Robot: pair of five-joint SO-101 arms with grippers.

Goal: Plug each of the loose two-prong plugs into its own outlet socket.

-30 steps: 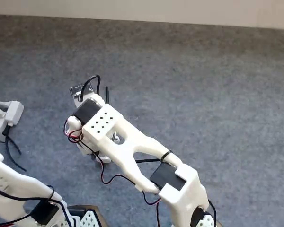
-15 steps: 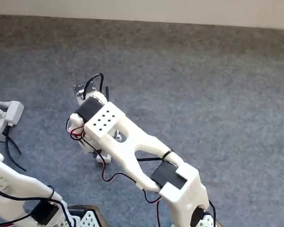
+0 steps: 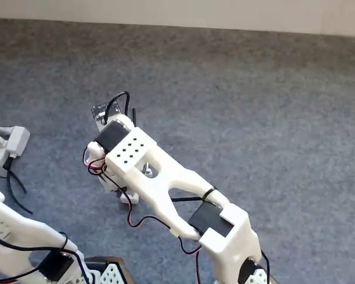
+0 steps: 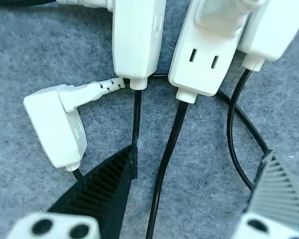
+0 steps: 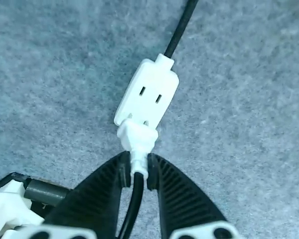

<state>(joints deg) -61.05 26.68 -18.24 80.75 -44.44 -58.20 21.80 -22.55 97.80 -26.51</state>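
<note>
Holding a white plug (image 5: pixel 137 137) by its neck, my right end effector (image 5: pixel 135 167) has both black fingers (image 5: pixel 102 191) closed just where the plug's black cord (image 5: pixel 132 201) begins. The body of this plug touches the near end of a white socket block (image 5: pixel 148 97). I cannot tell if the prongs are fully inside. The block lies flat on the grey table (image 5: pixel 249 124) with a pair of slots facing up, and a black cable (image 5: pixel 182 25) leaves its far end. In the high view my right arm (image 3: pixel 165 177) stretches from the lower edge toward the middle of the table.

My left end effector (image 4: pixel 199 154) is open and holds nothing. Its dark finger (image 4: pixel 107 184) and its pale finger (image 4: pixel 274 191) stand well apart above the table. Between them a thick cord (image 4: pixel 167 149) runs up to a slotted block (image 4: pixel 202 59), which shows two slots. Just beside it lies a long white block (image 4: pixel 137 40), and on the other side a third white piece (image 4: pixel 271 25) with a thin curved wire (image 4: pixel 234 129). A socket block with a plug (image 4: pixel 55 124) in it lies tilted near the dark finger, and the plug's ribbed neck reaches the foot of the long white block. I cannot see its prongs. In the high view this white group (image 3: pixel 9 145) lies at the table's left edge, and my left arm (image 3: pixel 18 236) is in the lower left corner.
</note>
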